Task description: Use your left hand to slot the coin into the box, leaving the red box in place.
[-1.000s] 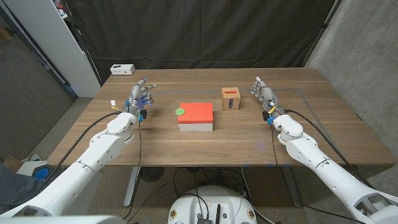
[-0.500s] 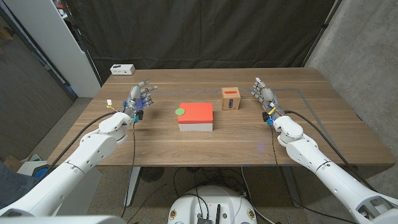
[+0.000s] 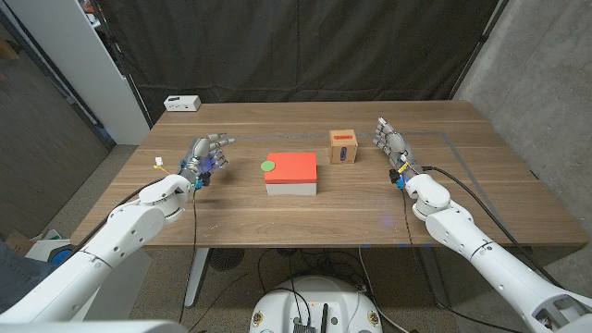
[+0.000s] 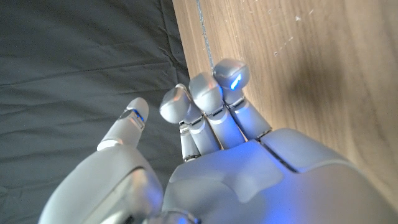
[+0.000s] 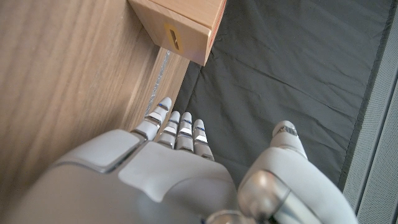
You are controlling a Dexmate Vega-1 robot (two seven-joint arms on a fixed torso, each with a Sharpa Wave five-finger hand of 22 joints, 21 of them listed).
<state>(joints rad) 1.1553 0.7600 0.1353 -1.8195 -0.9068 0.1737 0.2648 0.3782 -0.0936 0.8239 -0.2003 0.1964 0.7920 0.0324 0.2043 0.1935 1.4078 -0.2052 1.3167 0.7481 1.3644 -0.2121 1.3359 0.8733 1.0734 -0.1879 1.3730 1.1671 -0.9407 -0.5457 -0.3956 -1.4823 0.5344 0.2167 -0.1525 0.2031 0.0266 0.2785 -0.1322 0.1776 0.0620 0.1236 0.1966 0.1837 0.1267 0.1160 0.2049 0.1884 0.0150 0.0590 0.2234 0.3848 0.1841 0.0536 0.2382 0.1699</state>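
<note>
The coin (image 3: 269,166) sits on the red box (image 3: 294,169), at three o'clock from the left hand (image 3: 204,155), whose fingers are spread, holding nothing, probably ready to reach. The right hand (image 3: 392,144) waits with fingers apart.

A wooden tabletop (image 3: 277,217) spans the middle of the frame. A red box (image 3: 292,173) sits at its centre, a green coin (image 3: 269,166) on the box's left edge. A small wooden box (image 3: 343,146) stands upper right of centre; a white device (image 3: 182,103) lies at the upper-left corner.
</note>
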